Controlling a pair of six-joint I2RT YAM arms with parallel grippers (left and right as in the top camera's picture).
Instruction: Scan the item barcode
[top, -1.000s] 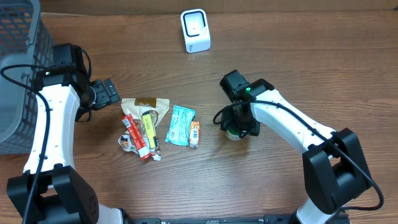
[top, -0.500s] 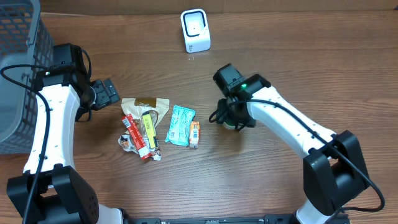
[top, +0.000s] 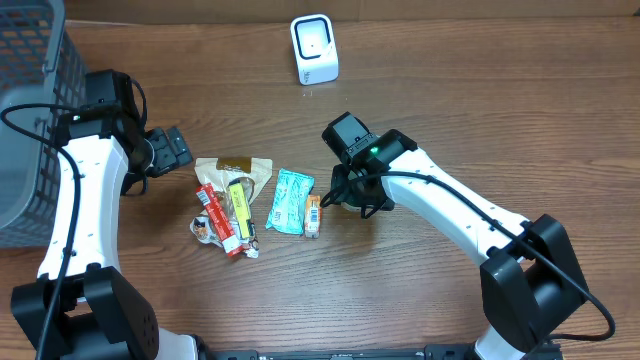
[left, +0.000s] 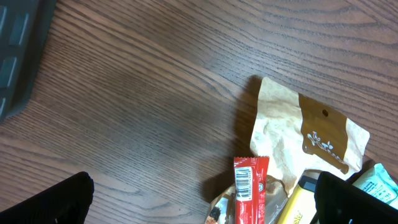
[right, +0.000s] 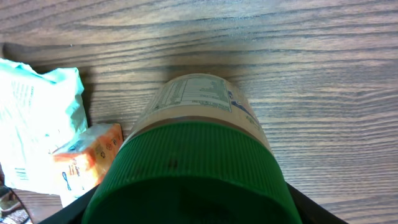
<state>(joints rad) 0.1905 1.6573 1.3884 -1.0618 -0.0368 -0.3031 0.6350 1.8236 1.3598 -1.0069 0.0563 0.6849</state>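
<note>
1. The right gripper (top: 358, 195) is gripping the jar (right: 199, 106) by its green lid (right: 186, 168). In the right wrist view, the two dark fingers (right: 68, 211) are pressing against opposite sides of the lid.
2. The jar is sitting near the middle of the table (top: 500, 100), under the right arm, which is hiding most of it from the overhead camera. Its label is showing a printed panel toward the wrist camera, with print too small to read. Whether the base is touching the table cannot be told.
3. The jar is lying just beside the orange packet (top: 314, 214) and the teal packet (top: 290, 200), both of which are lying flat to its left in the overhead view.
4. The white scanner (top: 314, 48) is standing at the far edge of the table, well apart from the jar.
5. The left gripper (top: 170, 150) is standing with its jaws spread wide and holding nothing. It is hovering beside the beige pouch (left: 305, 130).
6. The red bar (left: 250, 186) and the yellow bar (top: 240, 203) are lying against the near edge of the pouch.
7. The grey basket (top: 30, 110) is occupying the left edge of the table
</note>
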